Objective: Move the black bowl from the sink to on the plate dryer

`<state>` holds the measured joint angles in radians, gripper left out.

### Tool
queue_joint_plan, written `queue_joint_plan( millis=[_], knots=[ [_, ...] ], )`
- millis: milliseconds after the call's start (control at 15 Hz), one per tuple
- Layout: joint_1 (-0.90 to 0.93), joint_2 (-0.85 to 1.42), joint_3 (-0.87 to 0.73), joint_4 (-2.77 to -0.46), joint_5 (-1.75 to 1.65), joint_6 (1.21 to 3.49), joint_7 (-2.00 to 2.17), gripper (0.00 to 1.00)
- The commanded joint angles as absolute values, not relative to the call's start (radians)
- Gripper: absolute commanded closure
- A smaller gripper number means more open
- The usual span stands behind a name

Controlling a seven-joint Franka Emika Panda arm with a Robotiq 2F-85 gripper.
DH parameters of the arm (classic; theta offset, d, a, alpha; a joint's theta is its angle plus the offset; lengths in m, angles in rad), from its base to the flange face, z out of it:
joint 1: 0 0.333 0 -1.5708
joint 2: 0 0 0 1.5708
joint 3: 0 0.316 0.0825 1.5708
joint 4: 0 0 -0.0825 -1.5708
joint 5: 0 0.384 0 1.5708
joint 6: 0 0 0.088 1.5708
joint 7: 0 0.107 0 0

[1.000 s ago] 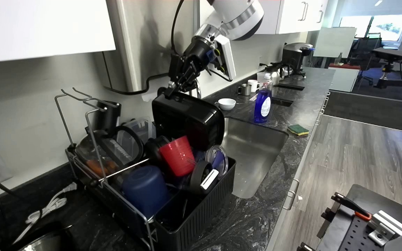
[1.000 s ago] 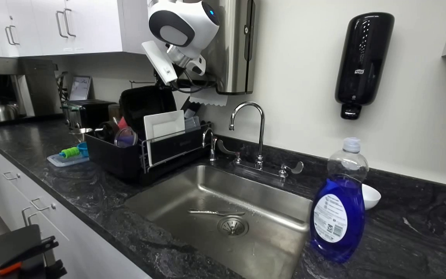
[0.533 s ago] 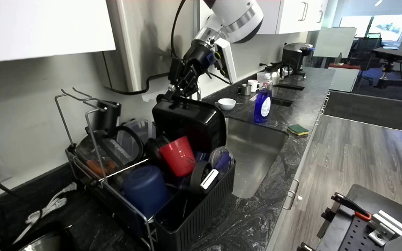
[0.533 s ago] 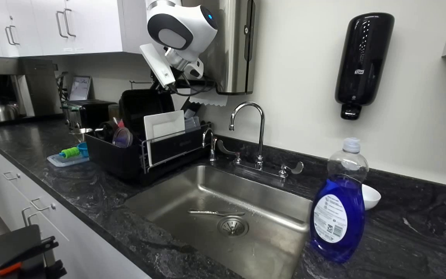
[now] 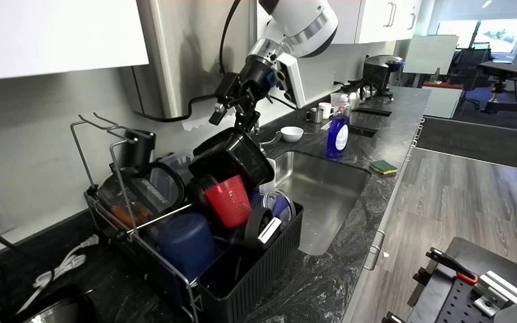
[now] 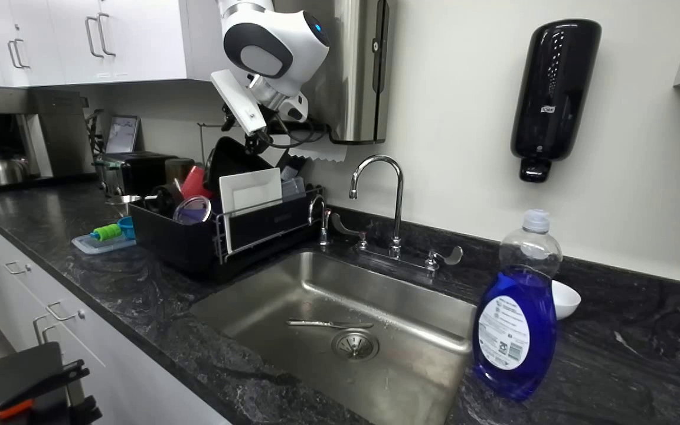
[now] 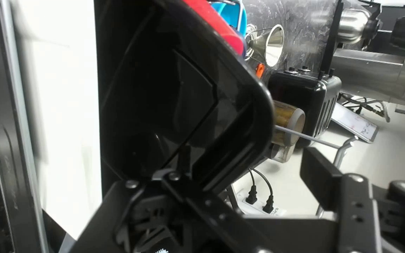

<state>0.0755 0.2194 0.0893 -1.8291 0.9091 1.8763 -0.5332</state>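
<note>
The black bowl [image 5: 239,157], boxy and glossy, leans tilted among the dishes in the plate dryer [image 6: 166,245], a black rack with wire sides. Its dark hollow fills the middle of the wrist view, where the bowl [image 7: 160,88] stands beside a white plate [image 7: 62,116]. Just above the bowl's upper edge, my gripper [image 5: 232,120] stands open, its fingers spread apart. One finger overlaps the bowl's edge in view; whether it touches I cannot tell. The other finger [image 7: 320,179] is well clear of the rim. The sink [image 6: 310,295] lies beside the dryer.
A red cup [image 5: 228,201], a blue cup [image 5: 187,242] and a clear lid [image 6: 193,209] crowd the dryer. A wire arm [image 5: 106,128] rises from its end. The faucet [image 6: 399,200] and a blue soap bottle [image 6: 517,319] stand by the sink, which holds a knife [image 6: 329,323].
My gripper has opened and let go of the bowl's upper edge. The bowl has turned and settled lower among the dishes. The arm has moved only slightly.
</note>
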Motion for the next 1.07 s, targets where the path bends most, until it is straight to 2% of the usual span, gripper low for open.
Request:
queue_joint_plan(
  millis=[0,1000],
  knots=[
    [0.070,0.217,0.094,-1.828,0.865,1.872,-0.528,0.00],
    [0.045,0.102,0.066,-1.807,0.755,1.867,-0.508,0.00]
  ],
)
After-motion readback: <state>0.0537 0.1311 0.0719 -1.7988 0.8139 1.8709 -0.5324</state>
